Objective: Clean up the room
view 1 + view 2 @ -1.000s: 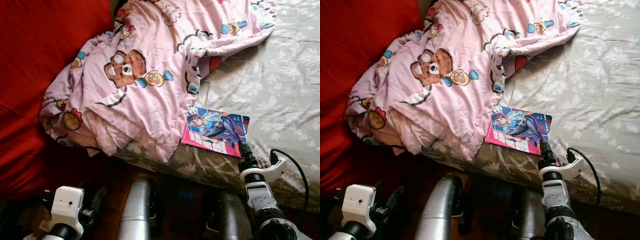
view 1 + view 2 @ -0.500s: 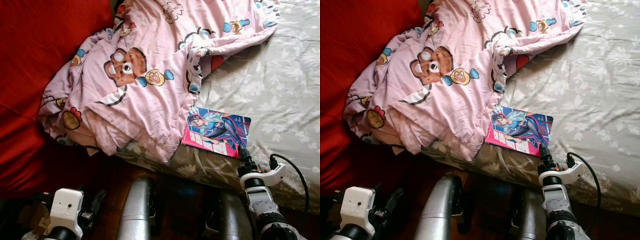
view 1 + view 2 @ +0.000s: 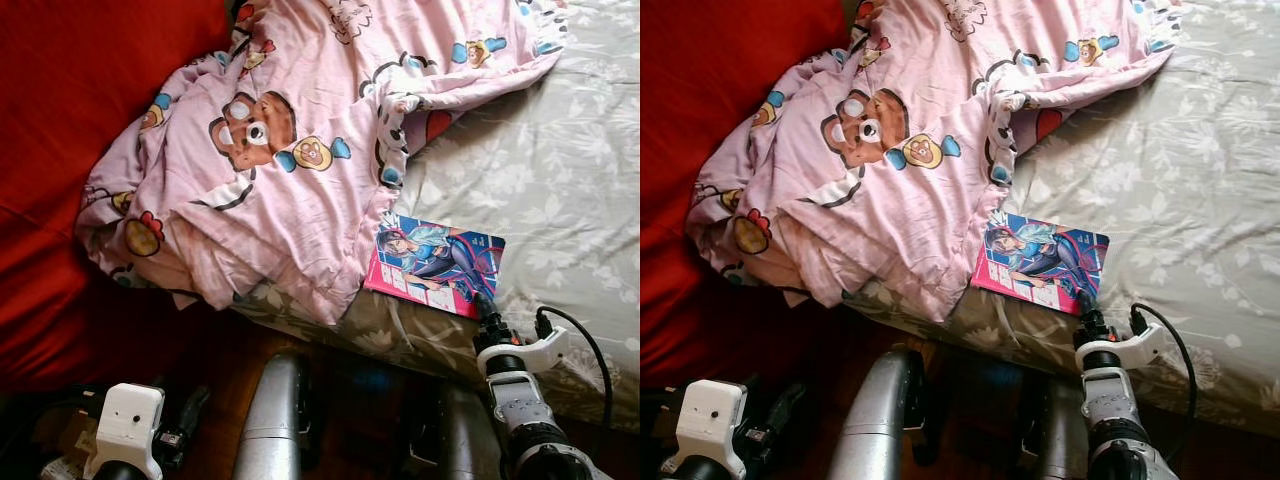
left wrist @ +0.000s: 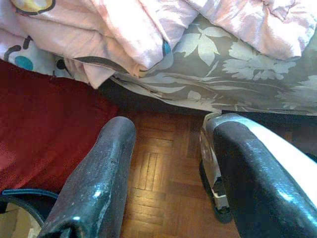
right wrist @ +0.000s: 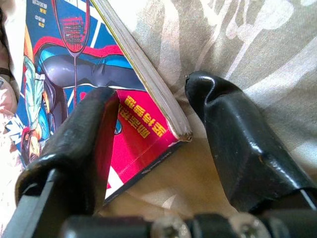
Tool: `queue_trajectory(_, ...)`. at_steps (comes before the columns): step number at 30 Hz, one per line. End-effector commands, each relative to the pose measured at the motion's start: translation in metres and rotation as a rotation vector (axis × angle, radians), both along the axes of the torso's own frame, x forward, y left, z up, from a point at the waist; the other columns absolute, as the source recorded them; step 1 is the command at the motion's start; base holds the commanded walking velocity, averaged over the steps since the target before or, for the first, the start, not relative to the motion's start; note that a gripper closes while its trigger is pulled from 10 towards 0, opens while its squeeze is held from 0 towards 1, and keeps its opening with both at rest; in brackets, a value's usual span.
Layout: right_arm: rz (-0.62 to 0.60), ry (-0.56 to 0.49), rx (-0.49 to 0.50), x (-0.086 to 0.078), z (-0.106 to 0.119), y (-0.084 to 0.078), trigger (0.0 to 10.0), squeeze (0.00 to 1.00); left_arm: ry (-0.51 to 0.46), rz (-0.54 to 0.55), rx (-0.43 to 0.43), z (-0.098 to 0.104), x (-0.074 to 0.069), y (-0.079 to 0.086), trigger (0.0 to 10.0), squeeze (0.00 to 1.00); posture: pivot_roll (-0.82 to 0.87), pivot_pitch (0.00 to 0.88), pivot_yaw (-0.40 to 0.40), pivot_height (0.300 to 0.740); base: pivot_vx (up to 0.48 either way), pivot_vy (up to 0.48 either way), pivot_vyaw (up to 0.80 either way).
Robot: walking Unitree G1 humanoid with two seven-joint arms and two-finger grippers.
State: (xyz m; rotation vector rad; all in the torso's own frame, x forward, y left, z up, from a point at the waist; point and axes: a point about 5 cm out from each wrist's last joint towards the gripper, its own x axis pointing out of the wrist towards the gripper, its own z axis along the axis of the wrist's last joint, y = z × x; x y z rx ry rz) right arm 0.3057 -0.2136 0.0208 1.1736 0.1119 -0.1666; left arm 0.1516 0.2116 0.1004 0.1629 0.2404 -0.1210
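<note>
While the left gripper (image 4: 168, 188) hung spread over the floor, the right gripper (image 5: 153, 148) straddled the book's (image 3: 437, 262) near corner, fingers apart. The book lay on the bed (image 3: 560, 190) beside the blanket (image 3: 290, 150); a thick paperback, best pinched at its spine.

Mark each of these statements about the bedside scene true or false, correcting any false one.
1. The right pincer has its fingers open astride a corner of the comic book. True.
2. The comic book lies on the wooden floor. False: it lies on the grey floral bed sheet, near the bed's edge.
3. The pink cartoon blanket is bunched up and partly hangs over the bed's edge. True.
4. The left pincer grips the blanket. False: it is open, low above the parquet floor.
</note>
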Motion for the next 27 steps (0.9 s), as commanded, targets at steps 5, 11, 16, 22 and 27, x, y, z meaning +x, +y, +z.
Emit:
queue_trajectory(5, 0.175, 0.123, 0.089, -0.019, -0.029, 0.045, 10.0, 0.0, 0.029, 0.028, 0.026, -0.001, -0.006, 0.008, 10.0, 0.0, 0.29, 0.542, 0.205, 0.612, 0.0, 0.0, 0.0)
queue_trajectory(11, 0.193, 0.102, 0.088, -0.018, -0.027, 0.047, 10.0, 0.0, 0.029, 0.028, 0.025, -0.002, -0.006, 0.008, 10.0, 0.0, 0.29, 0.537, 0.204, 0.612, 0.0, 0.0, 0.0)
queue_trajectory(16, 0.217, 0.095, 0.075, -0.019, -0.028, 0.048, 0.0, 0.0, 0.028, 0.02, 0.028, -0.003, -0.005, 0.006, 10.0, 0.0, 0.28, 0.537, 0.201, 0.612, 0.0, 0.0, 0.0)
queue_trajectory(22, 0.227, 0.078, 0.079, -0.018, -0.027, 0.048, 0.0, 0.0, 0.029, 0.018, 0.027, -0.003, -0.003, 0.005, 10.0, 0.0, 0.27, 0.534, 0.197, 0.612, 0.0, 0.0, 0.0)
queue_trajectory(27, 0.232, 0.076, 0.074, -0.018, -0.026, 0.05, 0.0, 0.0, 0.027, 0.017, 0.026, -0.005, 0.0, 0.004, 10.0, 0.0, 0.27, 0.525, 0.194, 0.612, 0.0, 0.0, 0.0)
